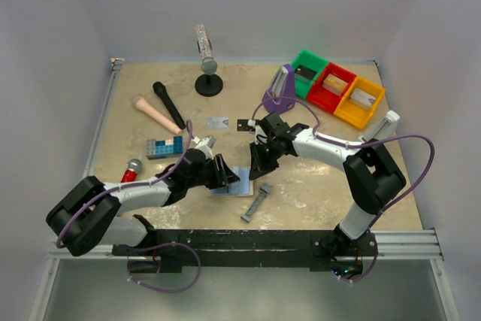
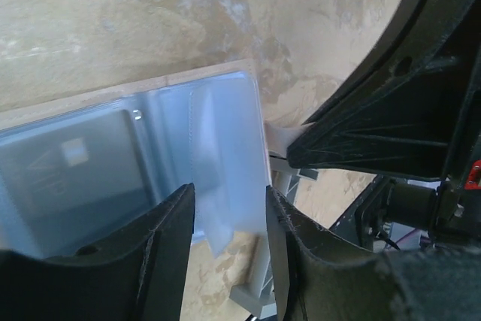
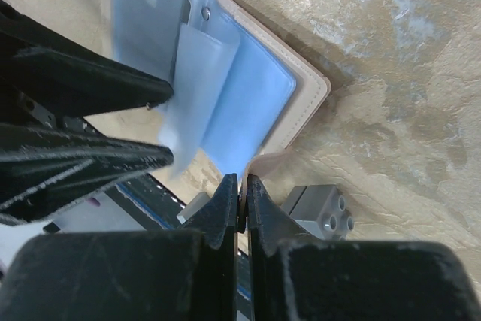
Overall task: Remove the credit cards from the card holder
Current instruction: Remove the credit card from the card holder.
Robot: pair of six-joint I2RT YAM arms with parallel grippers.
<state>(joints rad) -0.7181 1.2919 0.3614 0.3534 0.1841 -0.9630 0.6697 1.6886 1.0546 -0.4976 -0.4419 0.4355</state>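
Surface: mottled beige table [image 1: 323,186], white walls around it.
Pinch: right claw [image 3: 242,182] is closed tight, nipping a curled tan flap of the card holder [image 3: 248,103] at its 2 o'clock corner in the top view.
Straddle: left claw [image 2: 228,195] stands about half parted over the pale blue pockets, reaching in from 9 o'clock. It grips nothing, and I cannot tell if its pads touch.
Holder: lies opened flat at 6 o'clock on the table, between both claws.
Cards: grey credit card [image 2: 71,167] sits inside a clear pocket. Silver credit card [image 1: 218,122] lies loose at 12 o'clock of the holder.
Handling: the card is probably light, stiff and slick. The holder looks soft and likely to lift unless pinned. Best hold is probably the card's edge at the pocket mouth.
Neighbours: grey bar [image 1: 255,204] at 4 o'clock, blue brick [image 1: 164,147] at 10 o'clock.
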